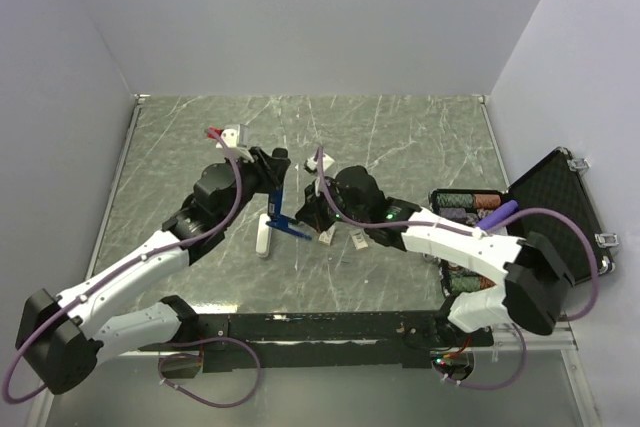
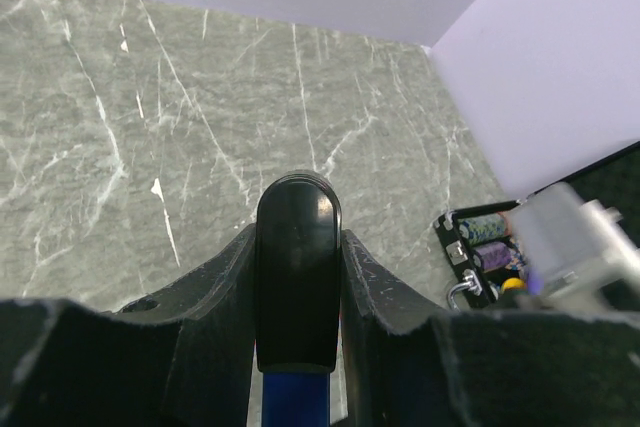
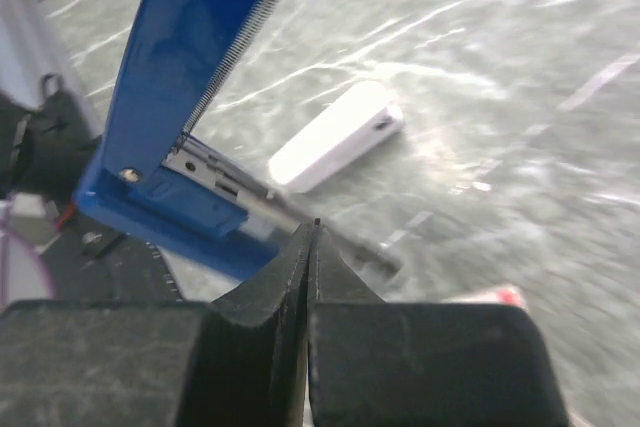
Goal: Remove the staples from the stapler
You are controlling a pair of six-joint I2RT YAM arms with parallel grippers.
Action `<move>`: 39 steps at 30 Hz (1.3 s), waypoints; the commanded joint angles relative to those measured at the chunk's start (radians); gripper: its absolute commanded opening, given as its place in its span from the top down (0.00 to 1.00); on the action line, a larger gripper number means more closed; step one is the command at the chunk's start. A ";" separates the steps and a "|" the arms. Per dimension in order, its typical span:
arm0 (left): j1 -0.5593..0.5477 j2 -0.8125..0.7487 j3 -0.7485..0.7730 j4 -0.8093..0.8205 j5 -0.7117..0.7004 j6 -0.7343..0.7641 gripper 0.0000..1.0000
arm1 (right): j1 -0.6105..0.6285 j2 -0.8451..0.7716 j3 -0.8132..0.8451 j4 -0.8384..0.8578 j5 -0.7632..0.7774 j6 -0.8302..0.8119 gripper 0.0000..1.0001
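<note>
Seen from above, the left arm reaches from the lower left corner up toward the middle of the table point(image 1: 420, 147), forearm sloping upward and wrist bent so the left gripper point(image 1: 272, 171) points right. Its fingers are clamped on the dark top end of the stapler point(image 1: 279, 202), which hangs open in the centre of the frame – blue body upright, a second limb angling down to the right. The right arm comes from the lower right, elbow near the open black case point(image 1: 560, 197) at the right edge. Its forearm runs left, so the right gripper point(image 1: 308, 217) meets the stapler's lower limb. A white oblong piece point(image 1: 263, 237) lies flat just left of the stapler, and two small beige pieces point(image 1: 327, 235) lie just right of it. In the left wrist view, the two fingers point(image 2: 225, 287) press on either side of the stapler's rounded black end point(image 2: 297, 267), with blue showing below it at the bottom edge. In the right wrist view, the right gripper point(image 3: 313, 239) has its tips pressed tight together, right at the stapler's metal rail point(image 3: 235, 185) – whether anything is pinched there I cannot tell. The blue body point(image 3: 190, 77) rises to the upper left, and the white piece point(image 3: 335, 137) lies beyond.
</note>
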 commanded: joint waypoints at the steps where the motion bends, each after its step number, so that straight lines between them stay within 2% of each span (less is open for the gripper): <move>1: 0.000 -0.081 0.067 0.011 -0.016 0.005 0.99 | 0.007 -0.107 0.052 -0.134 0.178 -0.076 1.00; 6: -0.002 -0.130 0.067 -0.024 -0.040 0.018 0.99 | 0.006 -0.164 0.054 -0.218 0.225 -0.086 1.00; 12: -0.002 -0.187 0.073 -0.047 -0.050 0.014 0.99 | 0.004 -0.191 0.021 -0.238 0.168 -0.049 1.00; 26: -0.002 -0.253 0.067 -0.070 -0.016 -0.012 0.99 | 0.006 -0.030 0.020 -0.165 -0.018 0.088 1.00; 32: 0.000 -0.239 0.051 -0.047 0.025 -0.038 0.99 | 0.004 0.037 0.052 -0.117 0.017 0.129 1.00; 39: -0.002 -0.218 0.041 -0.044 0.071 -0.045 0.99 | 0.001 0.056 0.107 -0.132 0.093 0.103 1.00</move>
